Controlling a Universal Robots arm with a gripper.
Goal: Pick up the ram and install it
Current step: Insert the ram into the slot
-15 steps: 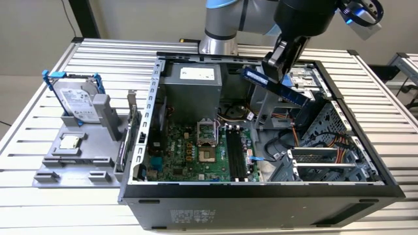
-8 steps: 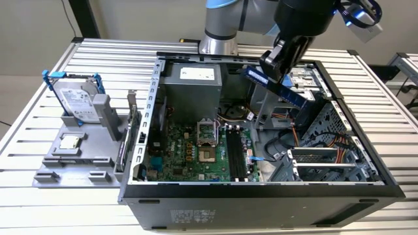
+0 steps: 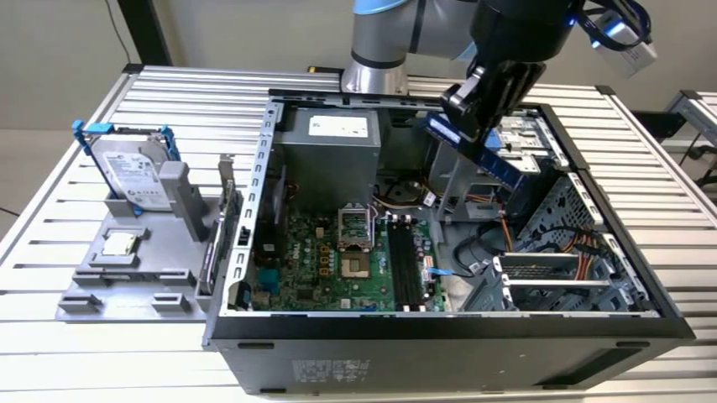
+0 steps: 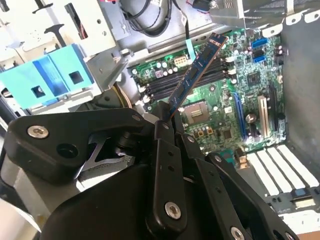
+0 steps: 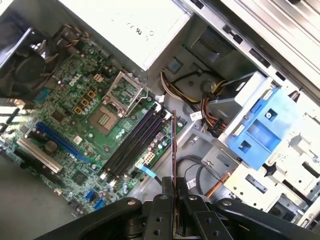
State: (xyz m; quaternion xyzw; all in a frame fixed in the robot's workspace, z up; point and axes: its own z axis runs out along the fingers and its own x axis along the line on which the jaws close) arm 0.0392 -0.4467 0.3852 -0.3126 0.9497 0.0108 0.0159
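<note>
I see gripper (image 3: pixel 476 113) pinching the ram (image 3: pixel 499 164) near its middle, stick tilted, near the case's far edge. Memory slots (image 3: pixel 405 264) sit below, toward the exterior view's left.

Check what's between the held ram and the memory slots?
Nothing. In the first wrist view the ram, gripped by the gripper, hangs above the slots with only open air between them.

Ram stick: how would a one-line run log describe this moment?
gripper: shut on ram | ram: held tilted above open computer case | memory slots: empty | install: not done
</note>
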